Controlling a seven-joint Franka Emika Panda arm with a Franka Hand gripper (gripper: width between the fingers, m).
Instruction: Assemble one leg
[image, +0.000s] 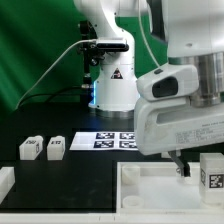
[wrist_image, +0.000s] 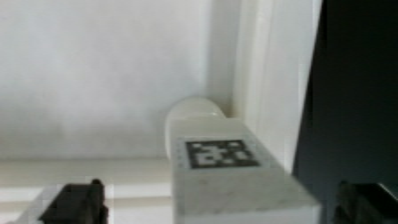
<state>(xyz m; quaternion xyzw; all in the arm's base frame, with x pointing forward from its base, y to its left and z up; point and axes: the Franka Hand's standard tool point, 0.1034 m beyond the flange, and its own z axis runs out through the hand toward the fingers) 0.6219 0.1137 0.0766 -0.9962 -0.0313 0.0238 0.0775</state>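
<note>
Arm (image: 180, 95): big white Panda, fills the exterior view's right and hangs over the tray's far rim.

Tray (image: 150, 188): large white square piece with a raised rim, flat on the black table (image: 40, 110). It holds the leg (image: 212, 172), which stands upright inside the tray at its exterior-view right end. The wrist view shows the leg (wrist_image: 222, 150) close against the tray's rim wall (wrist_image: 249, 50). Cannot tell whether it is seated in a socket.

Marker board (image: 105, 140): thin and flat, on the table just behind the tray's far rim. It carries several tags.

Outside the tray, off toward the exterior view's left and well apart from it, are one loose block (image: 30, 148) and a second loose block (image: 56, 147), side by side.

Gripper (wrist_image: 219, 205): released, jaws spread wide. The dark fingers (wrist_image: 75, 200) straddle the leg with a clear gap on each side. Nothing is gripped and nothing touched.

Labels: a square black-and-white tag (wrist_image: 219, 154) on the leg's face, pattern only, no letters. A sticker (image: 112, 72) on the robot base beyond the tray is too small to read.
</note>
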